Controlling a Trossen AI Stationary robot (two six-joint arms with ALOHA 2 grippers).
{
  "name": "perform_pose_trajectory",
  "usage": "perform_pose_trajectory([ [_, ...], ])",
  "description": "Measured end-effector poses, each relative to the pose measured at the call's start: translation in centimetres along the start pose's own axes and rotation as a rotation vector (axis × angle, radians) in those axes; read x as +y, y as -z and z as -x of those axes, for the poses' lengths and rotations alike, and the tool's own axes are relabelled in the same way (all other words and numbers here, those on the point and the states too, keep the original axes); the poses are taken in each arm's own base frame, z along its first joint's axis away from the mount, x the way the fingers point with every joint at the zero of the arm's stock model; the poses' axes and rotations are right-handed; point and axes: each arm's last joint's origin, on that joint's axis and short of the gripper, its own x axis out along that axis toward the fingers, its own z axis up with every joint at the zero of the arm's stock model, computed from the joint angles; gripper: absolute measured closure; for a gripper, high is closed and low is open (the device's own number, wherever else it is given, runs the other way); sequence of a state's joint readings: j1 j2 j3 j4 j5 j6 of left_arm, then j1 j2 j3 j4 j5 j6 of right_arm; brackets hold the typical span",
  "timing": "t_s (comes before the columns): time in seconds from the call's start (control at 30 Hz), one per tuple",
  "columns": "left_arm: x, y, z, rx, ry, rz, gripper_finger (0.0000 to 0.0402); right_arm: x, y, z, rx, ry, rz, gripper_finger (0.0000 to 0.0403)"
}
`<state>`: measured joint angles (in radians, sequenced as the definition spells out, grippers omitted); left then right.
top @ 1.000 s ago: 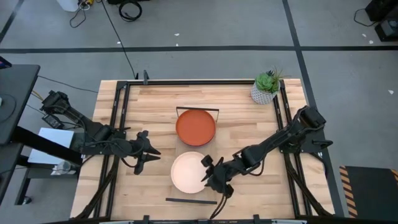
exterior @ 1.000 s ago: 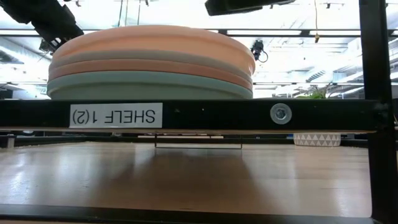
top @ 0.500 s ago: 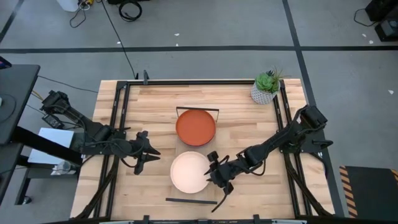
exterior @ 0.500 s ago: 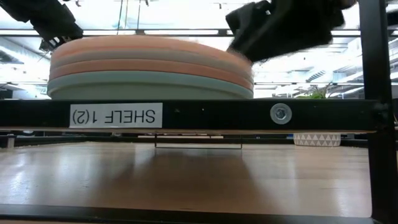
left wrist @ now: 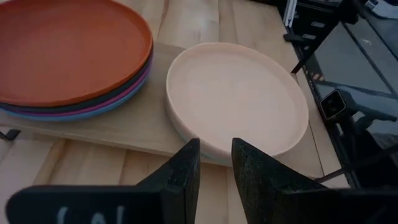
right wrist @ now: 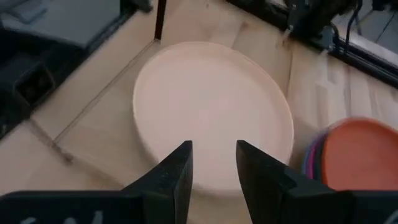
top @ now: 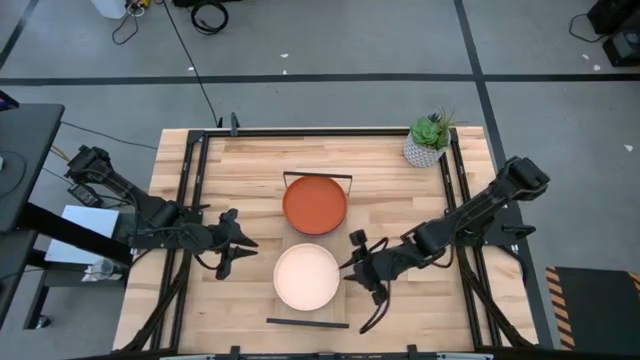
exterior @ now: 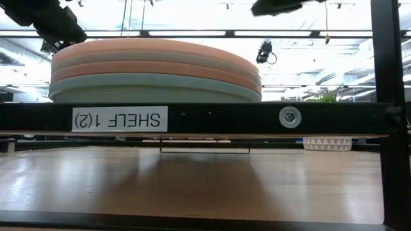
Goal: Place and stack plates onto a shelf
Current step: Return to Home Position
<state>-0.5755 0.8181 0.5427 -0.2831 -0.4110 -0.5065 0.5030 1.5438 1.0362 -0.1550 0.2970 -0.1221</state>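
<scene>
Shelf [left wrist: 124, 130]: lies along the middle of the table [top: 240, 160], running from 12 to 6 o'clock in the high view, with a black wire frame [top: 307, 322] at its 12 o'clock end. In the low view its dark front bar carries a label [exterior: 119, 119] reading "SHELF 1(2)", upside down.
Orange plate [top: 314, 204]: tops the stack at the shelf's 12 o'clock end. The left wrist view shows dark, magenta and blue rims under it.
Peach plate [top: 307, 276]: tops the second stack, at 6 o'clock of the orange one, with the two stacks just beside each other. The low view shows four layers here: peach, grey, a pinker peach, and a pale grey-green at the bottom.
Left gripper [left wrist: 216, 144]: above the table at 9 o'clock of the peach plate, near it but apart. Its fingers stand a narrow gap apart and grip nothing.
Right gripper [right wrist: 212, 146]: at 3 o'clock of the peach plate, just off its rim and facing it. Its fingers are parted a little and empty.
Plant [top: 428, 140]: in a white pot at the table's 1 o'clock corner, well apart from the shelf.
</scene>
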Motion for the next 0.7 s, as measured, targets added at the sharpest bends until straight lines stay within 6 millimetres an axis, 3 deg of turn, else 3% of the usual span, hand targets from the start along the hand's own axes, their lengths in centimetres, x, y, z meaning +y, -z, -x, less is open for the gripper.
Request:
perform_pose_trajectory([
  [0.2,0.0,0.1,0.0,-0.005,-0.025,-0.064,0.0303,-1.9,1.0,3.5,-0.136,0.040,-0.060,0.0274],
  [0.5,0.5,-0.8,1.3,-0.141,-0.040,-0.184,0.0303,-4.4,5.5,8.3,-0.260,0.092,-0.190,0.0274],
  [0.7,2.2,0.5,2.4,-0.278,-0.018,-0.217,0.0303,-5.3,6.9,11.3,-0.365,0.129,-0.237,0.0274],
])
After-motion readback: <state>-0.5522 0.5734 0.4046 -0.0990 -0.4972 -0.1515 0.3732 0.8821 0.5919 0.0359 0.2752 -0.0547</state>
